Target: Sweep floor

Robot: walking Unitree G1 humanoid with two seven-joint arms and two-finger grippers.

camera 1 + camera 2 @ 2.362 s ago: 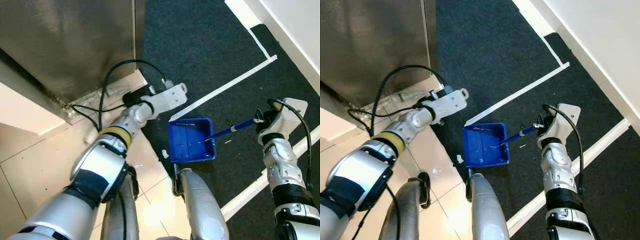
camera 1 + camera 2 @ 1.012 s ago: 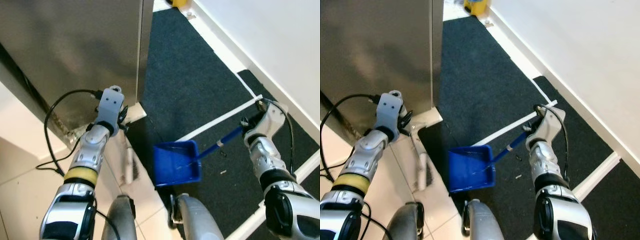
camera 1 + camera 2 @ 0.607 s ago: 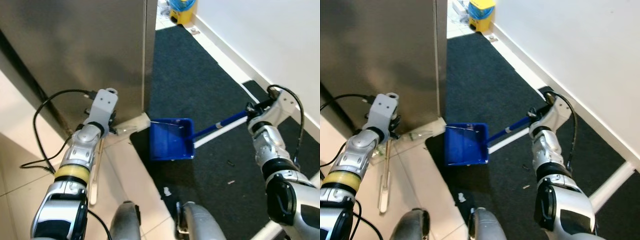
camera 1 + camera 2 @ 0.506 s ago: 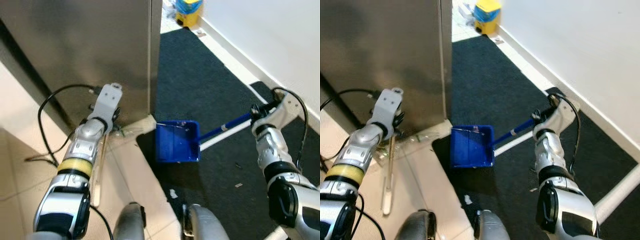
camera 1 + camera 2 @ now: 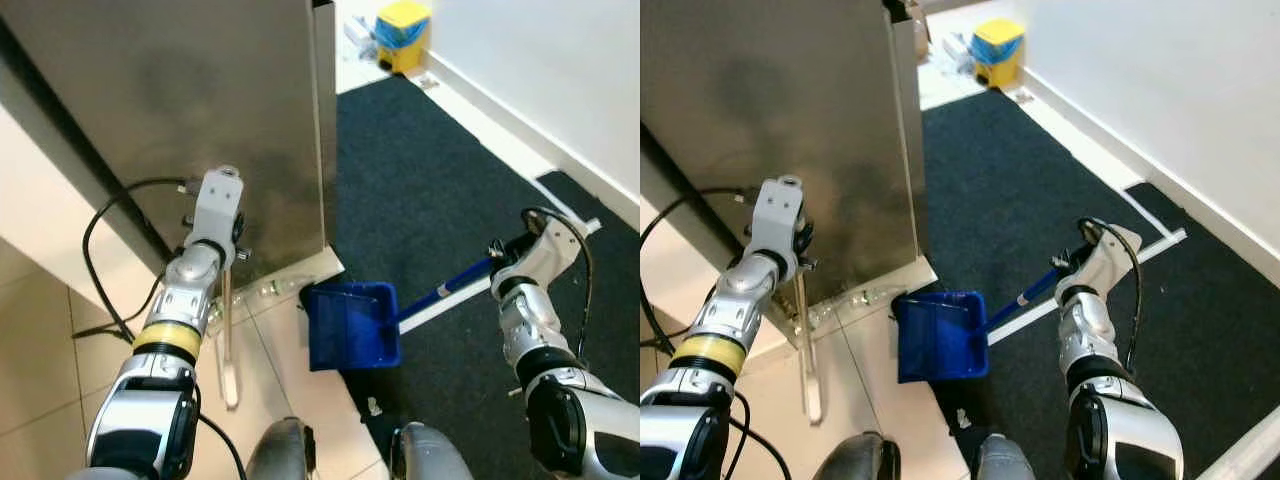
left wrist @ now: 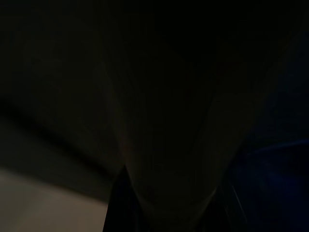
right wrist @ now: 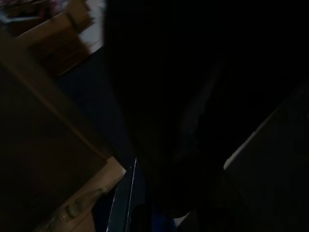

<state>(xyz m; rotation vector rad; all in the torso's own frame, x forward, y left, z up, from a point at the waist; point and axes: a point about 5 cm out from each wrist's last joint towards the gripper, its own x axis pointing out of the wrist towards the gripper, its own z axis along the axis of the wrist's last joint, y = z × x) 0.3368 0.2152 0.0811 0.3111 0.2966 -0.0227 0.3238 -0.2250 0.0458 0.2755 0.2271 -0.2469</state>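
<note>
Landmark: I take the steel cabinet (image 5: pixel 180 110) as my reference; its lower corner meets the pale tile floor (image 5: pixel 60 370) and the dark carpet (image 5: pixel 440 170)
Dustpan: the blue dustpan (image 5: pixel 350 326) sits just in front of that cabinet corner, at the carpet's edge; half a second ago it lay nearer the corner, though my head camera has shifted too
Right gripper: I see the right gripper (image 5: pixel 500 258) at the far end of the dustpan's blue handle, out over the carpet away from the cabinet; its fingers look wrapped on the handle
Left gripper: the left gripper (image 5: pixel 226 262) is close against the cabinet face, low down, with a pale broom stick (image 5: pixel 229 335) running from it to the tile; I cannot tell how far its fingers are apart
Debris: a white scrap (image 5: pixel 373 406) lies on the carpet, on the dustpan's side away from the cabinet
Beyond the cabinet: a yellow bin (image 5: pixel 402 33)
Wrist views: too dark for me to read
</note>
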